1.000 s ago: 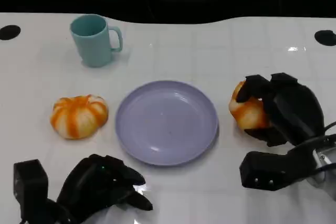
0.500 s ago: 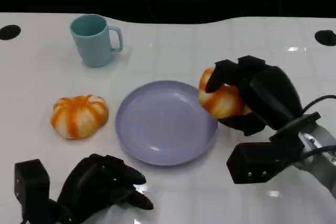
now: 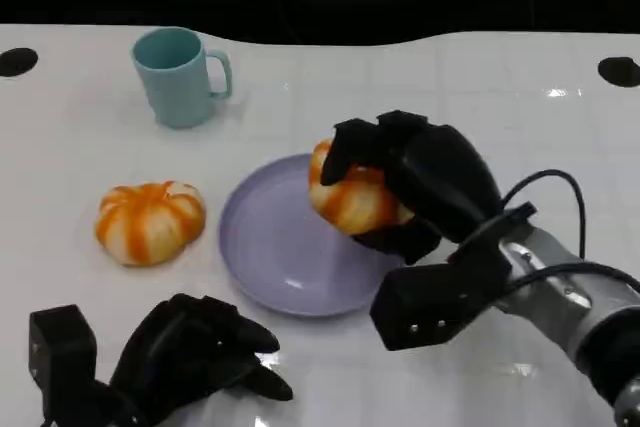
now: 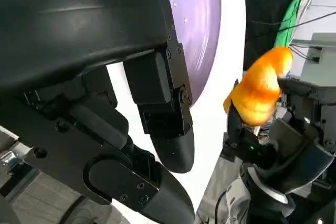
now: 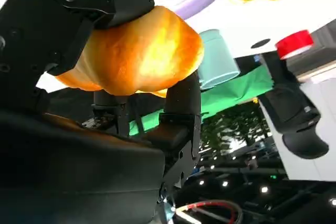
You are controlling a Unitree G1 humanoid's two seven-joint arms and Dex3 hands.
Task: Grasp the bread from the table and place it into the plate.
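My right hand [image 3: 420,182] grips the bread [image 3: 352,199] above the plate [image 3: 280,267]; my left hand [image 3: 190,352], empty and curled, sits at the desk's near edge.

No readable text, label, brand, number or sign anywhere (plain surfaces throughout).
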